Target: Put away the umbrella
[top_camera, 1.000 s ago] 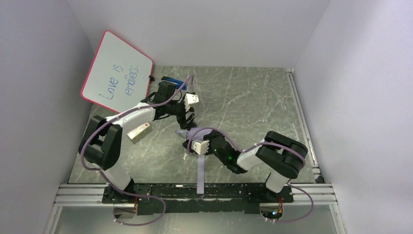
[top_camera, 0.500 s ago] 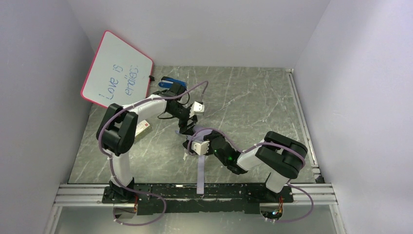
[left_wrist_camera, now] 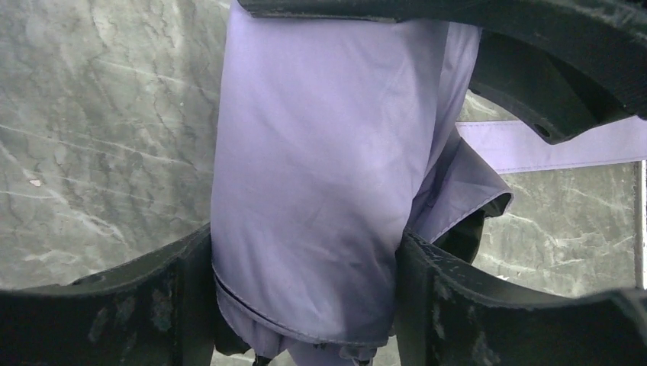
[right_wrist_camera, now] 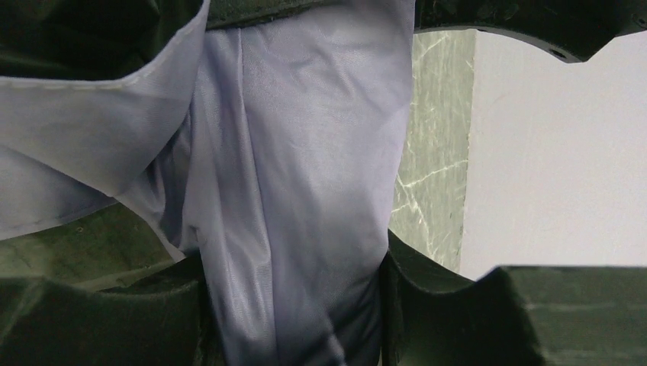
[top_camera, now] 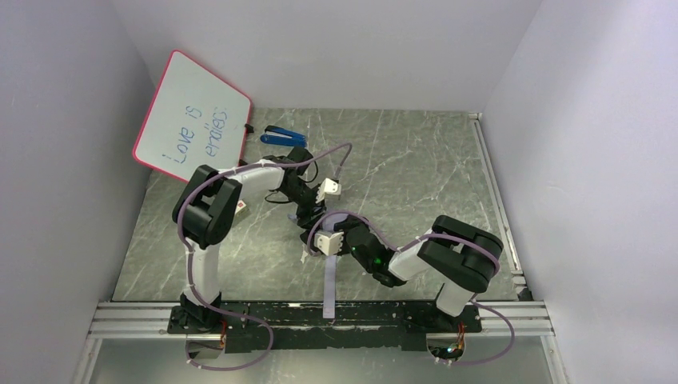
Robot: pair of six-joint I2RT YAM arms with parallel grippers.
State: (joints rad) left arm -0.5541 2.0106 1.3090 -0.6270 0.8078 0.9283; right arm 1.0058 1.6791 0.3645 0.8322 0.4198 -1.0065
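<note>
The umbrella [top_camera: 329,280] lies folded at the middle of the marble table, a long lilac strip of it running toward the near rail. In the left wrist view its lilac canopy [left_wrist_camera: 305,191] fills the gap between my left gripper's [left_wrist_camera: 303,259] fingers, fabric touching both, with a black edge showing at the right. My left gripper [top_camera: 306,214] reaches the bundle's left end from the back left. My right gripper [top_camera: 317,234] is shut on the bundle just to the right. Lilac fabric [right_wrist_camera: 297,191] is pressed between the right gripper's [right_wrist_camera: 294,282] fingers. The handle is hidden.
A red-framed whiteboard [top_camera: 192,116] leans against the left wall at the back. A blue stapler-like object [top_camera: 280,134] lies beside it. A small box [top_camera: 239,206] peeks out behind the left arm. White walls enclose three sides; a metal rail [top_camera: 120,316] runs along the near edge.
My left arm has moved down and slightly nearer, and its jaws have come in onto the umbrella's fabric. The right arm and the umbrella have stayed put.
</note>
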